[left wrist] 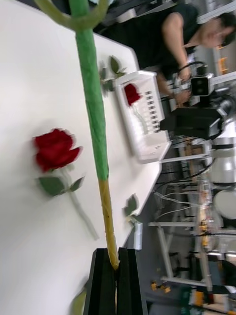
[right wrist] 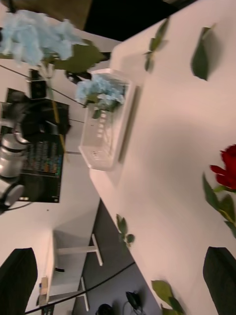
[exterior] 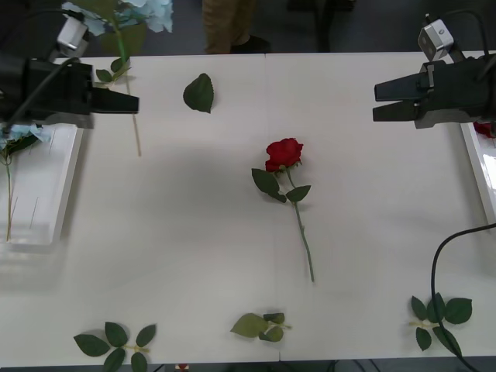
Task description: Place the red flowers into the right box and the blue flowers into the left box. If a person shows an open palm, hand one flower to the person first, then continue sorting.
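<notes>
My left gripper (exterior: 128, 102) hangs above the table's far left, shut on the thin stem (left wrist: 91, 93) of a blue flower (exterior: 124, 14) whose pale head rises beyond it. Another blue flower (right wrist: 101, 91) lies in the left box (exterior: 70, 178). A red flower (exterior: 284, 153) lies loose mid-table, stem pointing toward the near edge. My right gripper (exterior: 377, 101) hovers open at the far right, holding nothing, beside the right box (exterior: 474, 167). A red flower (left wrist: 131, 93) lies in the right box (left wrist: 147, 142).
Loose leaf sprigs lie at the table's near edge (exterior: 116, 345) (exterior: 260, 325) (exterior: 438, 314), and a single leaf (exterior: 199, 93) lies near the far edge. A black cable (exterior: 438, 263) loops at the near right. A person's tan trousers (exterior: 229, 23) stand behind the table.
</notes>
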You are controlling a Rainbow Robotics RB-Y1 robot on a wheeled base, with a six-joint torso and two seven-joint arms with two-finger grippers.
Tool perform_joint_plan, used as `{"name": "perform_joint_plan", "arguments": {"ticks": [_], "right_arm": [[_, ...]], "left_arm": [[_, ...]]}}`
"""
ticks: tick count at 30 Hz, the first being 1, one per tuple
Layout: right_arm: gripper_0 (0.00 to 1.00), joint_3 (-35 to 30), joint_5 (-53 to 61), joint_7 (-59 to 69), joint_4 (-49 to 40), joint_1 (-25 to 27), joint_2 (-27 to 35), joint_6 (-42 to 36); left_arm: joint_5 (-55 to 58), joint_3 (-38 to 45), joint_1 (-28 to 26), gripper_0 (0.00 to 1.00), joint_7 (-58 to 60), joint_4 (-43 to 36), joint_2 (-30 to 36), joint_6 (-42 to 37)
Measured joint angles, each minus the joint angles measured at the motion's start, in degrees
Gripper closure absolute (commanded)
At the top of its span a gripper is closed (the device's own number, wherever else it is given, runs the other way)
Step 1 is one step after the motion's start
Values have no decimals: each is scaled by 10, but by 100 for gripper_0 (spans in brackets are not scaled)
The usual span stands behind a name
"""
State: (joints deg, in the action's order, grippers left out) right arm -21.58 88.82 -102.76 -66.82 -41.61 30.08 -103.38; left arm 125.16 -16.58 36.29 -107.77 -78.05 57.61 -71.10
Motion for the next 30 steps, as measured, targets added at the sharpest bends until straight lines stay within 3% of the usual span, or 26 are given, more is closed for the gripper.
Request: {"name": "perform_joint_plan", "arguments": {"ticks": [5, 9, 14, 17, 20, 24, 30], "right_arm": [[2, 50, -100, -2, 0, 0, 8, 41], [1, 144, -168, -2, -21, 1, 11, 104], [2, 295, -188, 12, -109, 28, 12, 251], [2, 377, -222, 85, -187, 66, 19, 347], [2, 443, -254, 169, -249, 98, 40, 391], [2, 499, -294, 182, -284, 121, 72, 424], [2, 525, -371, 240, -283, 138, 78, 484]], "left_arm": [[-1, 0, 0, 100, 0, 62, 116, -68], [-43, 0, 0, 100, -1, 129, 172, -116], [-153, 0, 0, 100, -1, 154, 214, -132], [-213, 0, 0, 100, -1, 157, 227, -134], [-261, 0, 0, 100, -1, 162, 228, -133], [-321, 0, -12, 100, -1, 168, 228, -87], [-379, 0, -71, 100, -4, 168, 211, 25]]}}
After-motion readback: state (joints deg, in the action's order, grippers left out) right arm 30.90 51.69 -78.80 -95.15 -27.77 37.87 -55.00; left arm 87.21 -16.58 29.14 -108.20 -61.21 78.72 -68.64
